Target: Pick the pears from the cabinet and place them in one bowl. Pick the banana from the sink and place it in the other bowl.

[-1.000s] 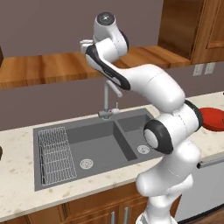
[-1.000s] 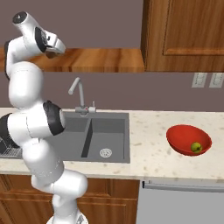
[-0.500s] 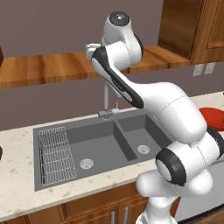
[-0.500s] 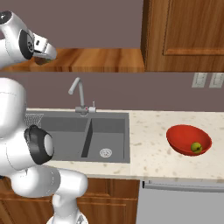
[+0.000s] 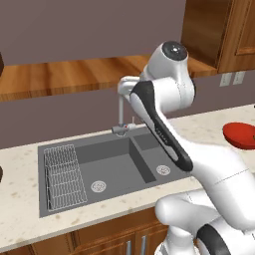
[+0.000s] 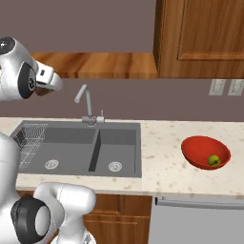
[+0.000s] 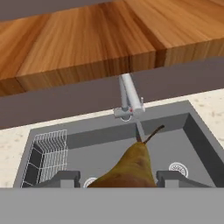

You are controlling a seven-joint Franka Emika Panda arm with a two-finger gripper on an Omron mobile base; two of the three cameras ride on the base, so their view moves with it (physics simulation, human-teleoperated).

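Above the sink (image 7: 109, 144), the fingers (image 7: 65, 178) pinch the reddish brown pear (image 7: 127, 168) from both sides, so it rides along high over the basins. To the right of the sink, on the tabletop (image 6: 162, 162), the red bowl (image 6: 202, 147) already holds the yellow-green pear (image 6: 214, 160); I judge the carried one belongs there too.

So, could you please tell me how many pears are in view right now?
2. One brown pear sits between the gripper fingertips above the sink; one yellow-green pear lies in the red bowl on the counter. Others may be hidden.
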